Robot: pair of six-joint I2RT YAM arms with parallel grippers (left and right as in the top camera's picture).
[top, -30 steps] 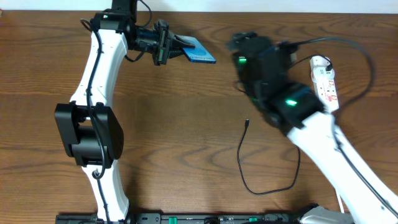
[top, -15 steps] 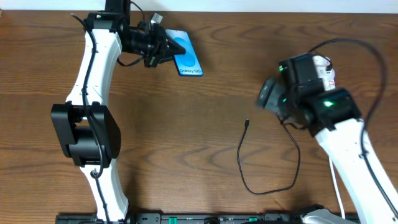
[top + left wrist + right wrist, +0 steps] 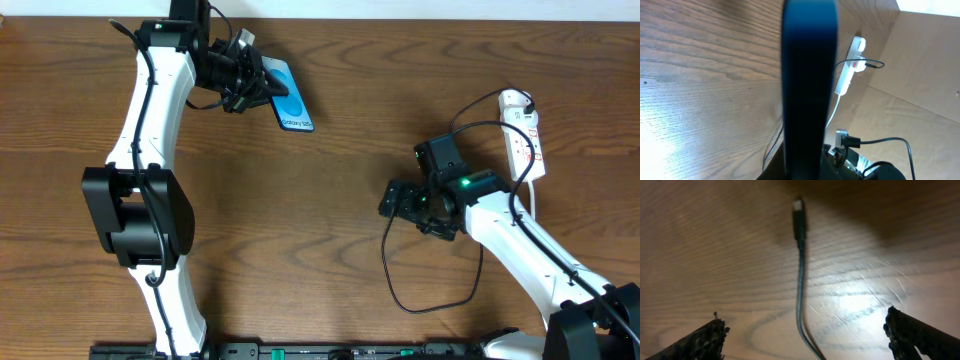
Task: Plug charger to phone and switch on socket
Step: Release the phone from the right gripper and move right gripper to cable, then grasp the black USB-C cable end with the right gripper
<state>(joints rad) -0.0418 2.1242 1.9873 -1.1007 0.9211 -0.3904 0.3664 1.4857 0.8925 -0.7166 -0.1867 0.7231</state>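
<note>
My left gripper point(image 3: 260, 86) is shut on the phone point(image 3: 291, 97) and holds it off the table at the far left, blue screen up with its text end toward the front. In the left wrist view the phone point(image 3: 809, 75) is a dark edge-on bar. The black charger cable point(image 3: 386, 262) loops on the table at centre right; its plug tip point(image 3: 798, 207) lies flat. My right gripper point(image 3: 393, 200) is open, low over the tip, which it hides from overhead; the cable point(image 3: 800, 290) runs between the fingers point(image 3: 805, 325). The white socket strip point(image 3: 526, 142) lies at the right.
The socket strip also shows in the left wrist view point(image 3: 850, 62), with its white cord point(image 3: 832, 112) running toward me. The wooden table point(image 3: 300, 230) carries nothing else. A light wall or board point(image 3: 920, 65) rises beyond the table's far side.
My right arm swung from beside the socket strip down and left to sit over the plug tip. My left gripper turned the phone so its screen faces up, shifting it slightly left.
</note>
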